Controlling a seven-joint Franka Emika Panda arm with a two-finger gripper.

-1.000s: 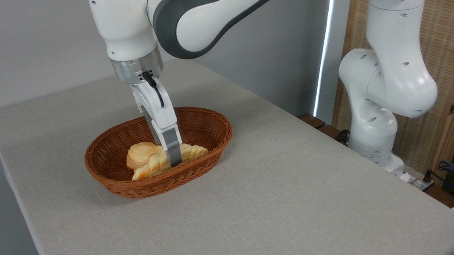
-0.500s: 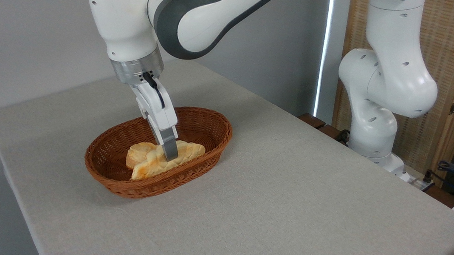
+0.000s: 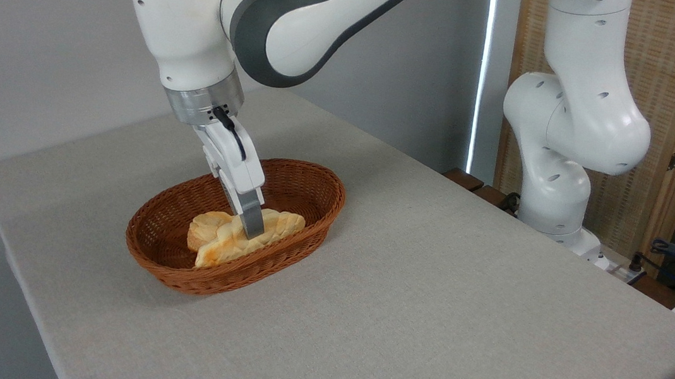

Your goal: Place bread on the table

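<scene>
The brown wicker basket (image 3: pixel 234 228) sat on the table (image 3: pixel 426 301), which had a light grey cloth top, and the basket was nearer the far left corner than the middle. Inside the basket lay the bread (image 3: pixel 273 226), a long flat golden loaf with wavy edges and ridges across it. It lay along the basket's front wall, and its right end pointed to the right end of the basket. It looked a little tipped, with its middle raised, but it was not out of the basket. A small round bun (image 3: pixel 206 228) lay in the basket too, just to the left of the bread and touching it. The gripper (image 3: pixel 252 225) reached down into the basket from above, leaning so its tip was toward the front of the basket. Its grey finger (image 3: pixel 251 218) was in front of the middle of the bread and pressed against it. The other finger was hidden behind the first one, so I could not tell if the claw was apart or pinched on the bread. The big white and grey arm (image 3: pixel 281 11) rose above the basket and bent off to the right, and its thick white base (image 3: pixel 566 133) stood beyond the table's right side.
</scene>
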